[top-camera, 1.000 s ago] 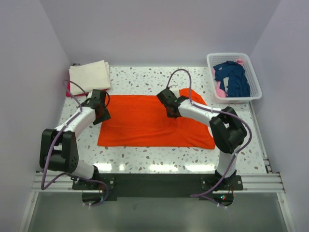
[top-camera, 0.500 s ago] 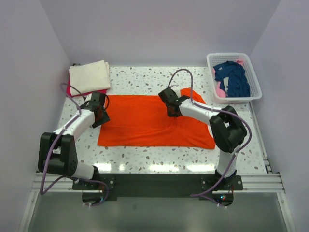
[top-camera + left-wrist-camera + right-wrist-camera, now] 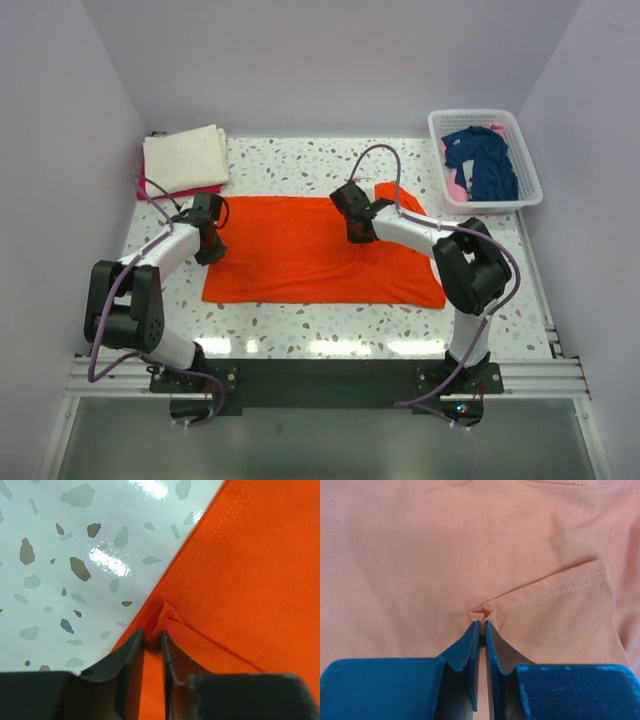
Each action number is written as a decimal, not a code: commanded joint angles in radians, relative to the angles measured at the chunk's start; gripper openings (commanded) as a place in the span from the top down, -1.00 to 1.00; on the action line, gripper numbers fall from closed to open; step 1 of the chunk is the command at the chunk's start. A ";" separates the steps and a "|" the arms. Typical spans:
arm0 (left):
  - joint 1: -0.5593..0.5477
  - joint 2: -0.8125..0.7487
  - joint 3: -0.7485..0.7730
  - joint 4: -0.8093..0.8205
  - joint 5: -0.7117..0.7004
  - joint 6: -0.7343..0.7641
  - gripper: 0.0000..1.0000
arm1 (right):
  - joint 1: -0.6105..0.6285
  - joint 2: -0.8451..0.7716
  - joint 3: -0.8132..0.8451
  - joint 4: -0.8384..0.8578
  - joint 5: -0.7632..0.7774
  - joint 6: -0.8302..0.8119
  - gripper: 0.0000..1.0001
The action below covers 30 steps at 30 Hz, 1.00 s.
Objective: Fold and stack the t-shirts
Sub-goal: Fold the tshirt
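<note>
Narrowing from a wider gape, left gripper [image 3: 152, 639] is now pinching the orange t-shirt [image 3: 300, 258] at its hem while right gripper [image 3: 481, 628] is clamping a tuck, so the fold looks ready.

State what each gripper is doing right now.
Left gripper: closed on the edge of the bright orange cloth t-shirt.
Right gripper: closed, pinching the same t-shirt.

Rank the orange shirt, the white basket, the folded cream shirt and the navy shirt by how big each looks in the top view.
1. orange shirt, by far
2. basket
3. cream shirt and navy shirt: they look about alike, so I won't rank them.
</note>
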 commanded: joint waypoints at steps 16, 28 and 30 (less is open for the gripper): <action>0.033 -0.026 0.004 0.021 -0.034 0.007 1.00 | -0.044 -0.047 -0.060 0.048 0.003 0.031 0.81; 0.041 -0.016 0.015 0.026 -0.025 0.013 1.00 | -0.049 -0.054 -0.045 0.063 -0.019 0.023 0.78; 0.043 -0.015 0.018 0.024 -0.021 0.013 1.00 | -0.049 -0.057 -0.043 0.072 -0.031 0.017 0.74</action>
